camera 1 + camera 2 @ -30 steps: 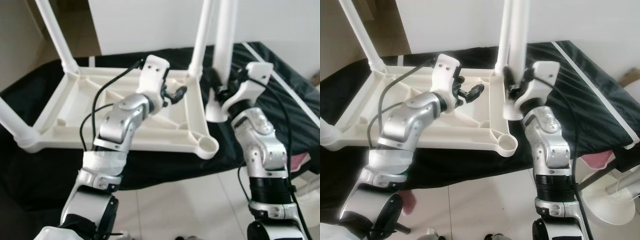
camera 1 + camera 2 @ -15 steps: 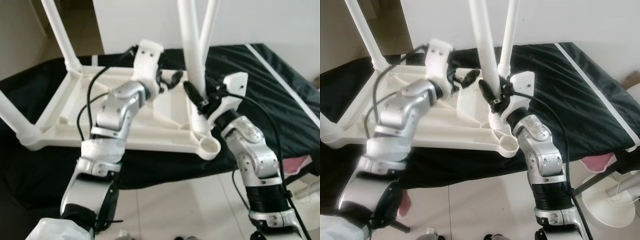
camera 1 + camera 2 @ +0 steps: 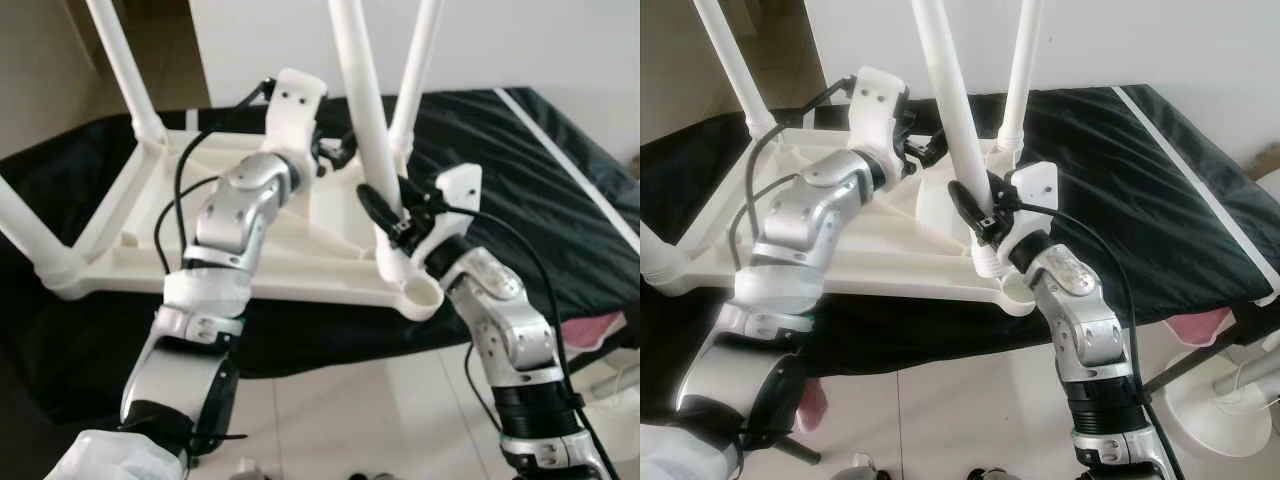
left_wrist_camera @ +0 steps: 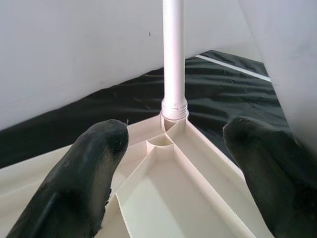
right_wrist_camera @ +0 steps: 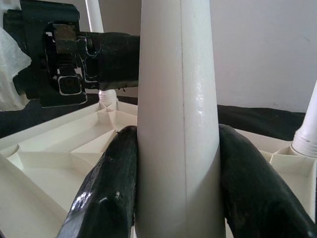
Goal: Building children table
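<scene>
- Nearest the camera, the right gripper (image 3: 385, 212) is seen with its two black fingers (image 5: 106, 191) clamped on either side of a loose white table leg (image 3: 360, 100), which is held tilted, its top leaning toward the robot's left.
- The lower end of that leg is placed just beside the empty corner socket (image 3: 421, 296) at the near right corner of the frame; whether the leg's foot touches the frame cannot be told, as the gripper is in front of it.
- The upturned white table frame (image 3: 130, 240) is laid on a black cloth (image 3: 520, 190), with its ribbed underside facing up.
- Over the middle of the frame, the left gripper (image 3: 338, 156) is held with its fingers (image 4: 81, 173) apart and nothing between them; the frame's ribs are seen below it in the left wrist view.
- Farther back, a fitted leg (image 3: 415, 65) is seen upright in the far right corner, and another fitted leg (image 3: 120, 65) in the far left corner.
- A third leg (image 3: 25, 235) is fitted at the near left corner.
- A white wall (image 3: 540, 40) is seen behind the cloth.
</scene>
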